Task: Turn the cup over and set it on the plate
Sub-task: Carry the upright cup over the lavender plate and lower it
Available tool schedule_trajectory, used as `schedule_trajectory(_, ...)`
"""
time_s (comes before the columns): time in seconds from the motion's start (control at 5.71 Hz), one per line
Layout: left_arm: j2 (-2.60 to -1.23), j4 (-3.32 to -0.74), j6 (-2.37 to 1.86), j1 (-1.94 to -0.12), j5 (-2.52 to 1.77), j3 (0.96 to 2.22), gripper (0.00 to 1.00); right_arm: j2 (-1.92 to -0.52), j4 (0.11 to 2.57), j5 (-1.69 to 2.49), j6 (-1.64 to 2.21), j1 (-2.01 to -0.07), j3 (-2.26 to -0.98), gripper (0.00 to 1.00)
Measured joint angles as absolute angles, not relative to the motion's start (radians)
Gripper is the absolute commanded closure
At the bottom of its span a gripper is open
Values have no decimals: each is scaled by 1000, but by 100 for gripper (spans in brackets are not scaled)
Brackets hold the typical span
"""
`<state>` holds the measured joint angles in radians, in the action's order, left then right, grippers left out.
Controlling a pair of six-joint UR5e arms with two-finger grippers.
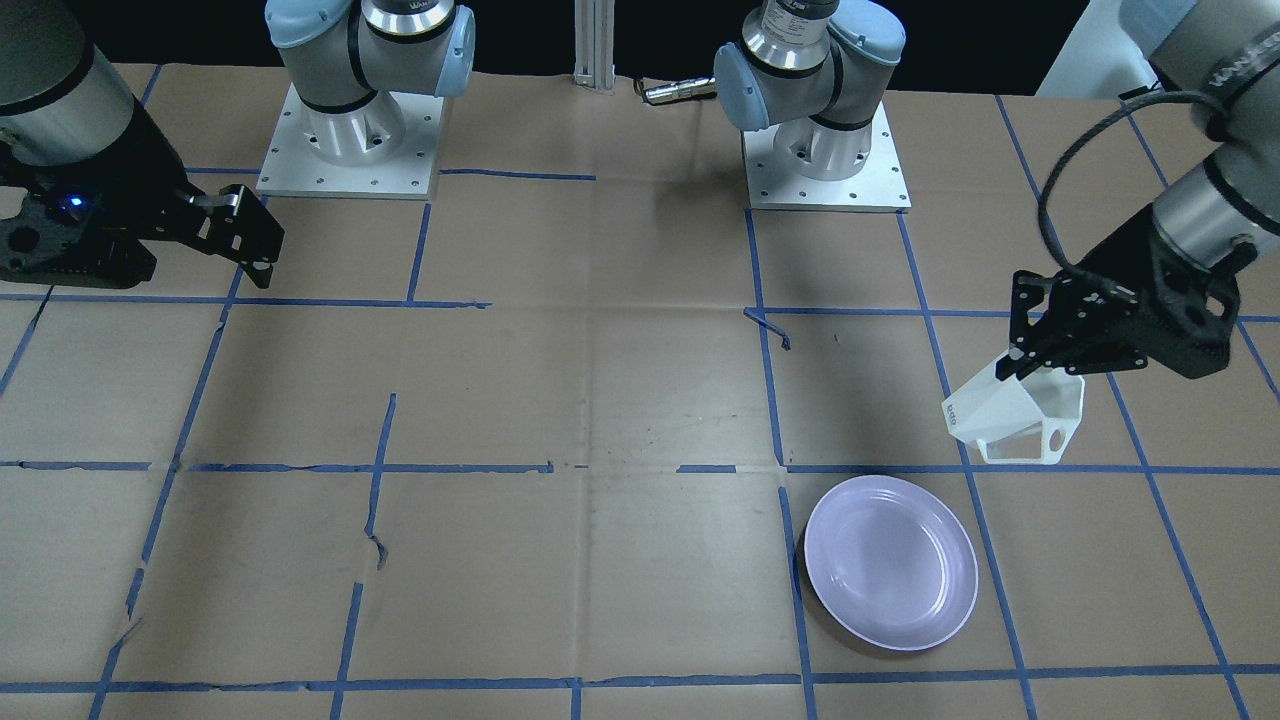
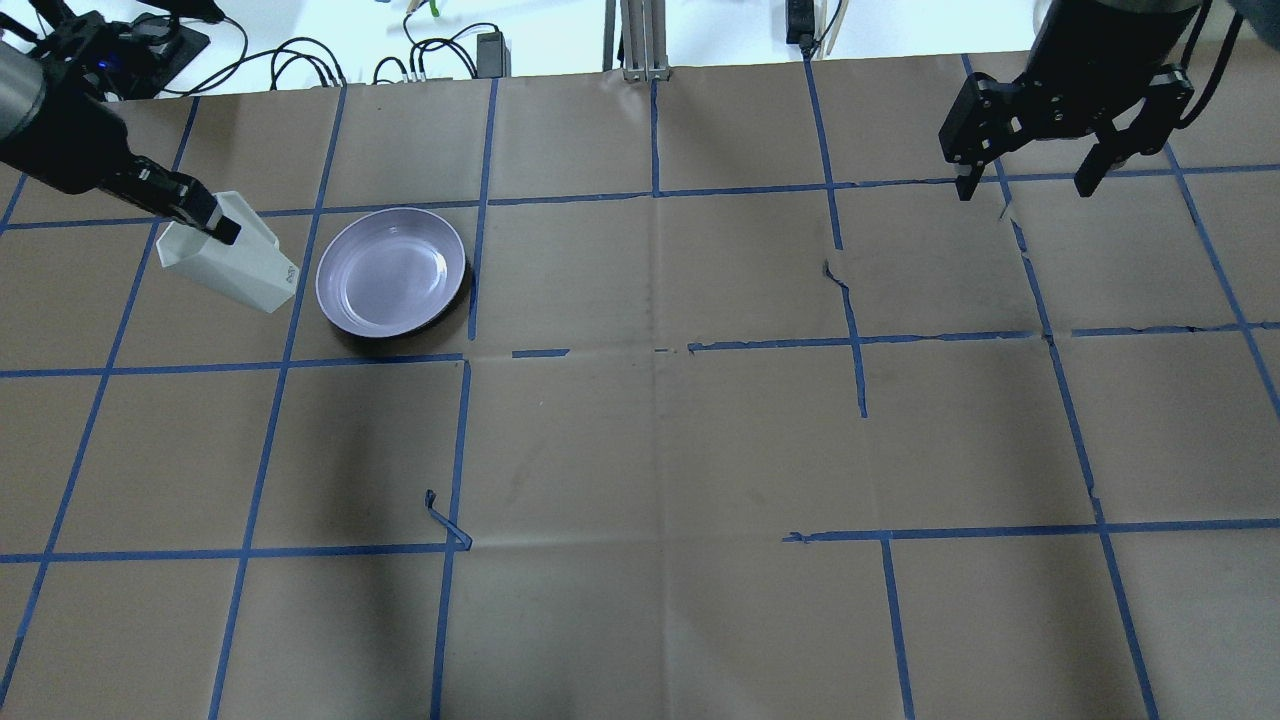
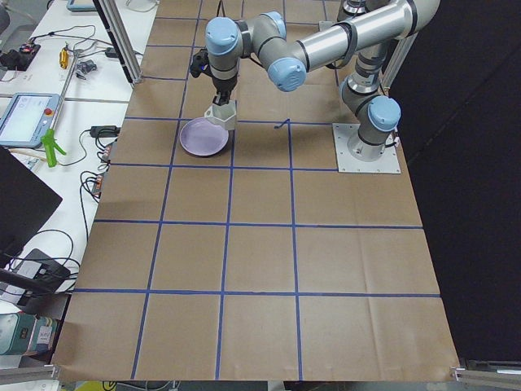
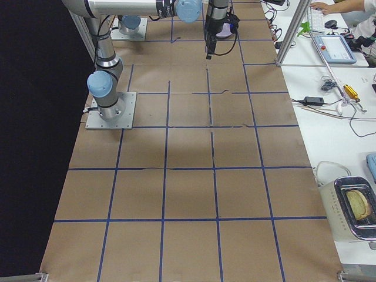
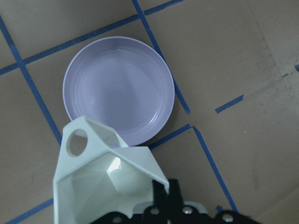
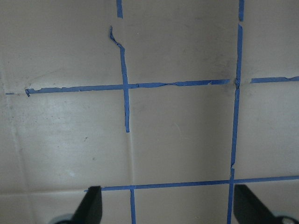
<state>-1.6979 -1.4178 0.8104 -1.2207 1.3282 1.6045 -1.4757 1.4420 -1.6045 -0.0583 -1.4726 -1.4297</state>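
My left gripper (image 1: pixel 1016 368) is shut on the rim wall of the white faceted cup (image 1: pixel 1015 420) and holds it tilted on its side above the table. The base with grey lettering points away from the gripper, and the handle (image 1: pixel 1052 440) hangs low. In the overhead view the cup (image 2: pixel 240 268) hangs just left of the lavender plate (image 2: pixel 392 270). The left wrist view shows the cup (image 5: pixel 100 182) over the near rim of the plate (image 5: pixel 119 88). My right gripper (image 2: pixel 1025 187) is open and empty, far from both; its fingers (image 6: pixel 91 206) frame bare paper.
The table is covered in brown paper with a blue tape grid, with torn tape curls (image 2: pixel 445 520). The two arm bases (image 1: pixel 345 145) (image 1: pixel 825 155) stand at the robot's edge. Cables and adapters (image 2: pixel 440 55) lie beyond the far edge.
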Motion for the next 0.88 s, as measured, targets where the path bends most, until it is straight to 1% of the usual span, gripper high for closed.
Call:
schedule_trajectory(0.35,-1776,-1195,796,-1319,1407,1663,100,-1476,1442,-1605,-58,-1473,-1430,0)
schedule_trajectory(0.7,-1849,-1004,792,-1381,1469,1723,100,-1476,1442,-1605,-58,-1473,-1430,0)
schedule_trajectory(0.88,-1890,-927,786,-1407,1482,1736,98,-1476,1442,-1605,-58,-1473,-1430,0)
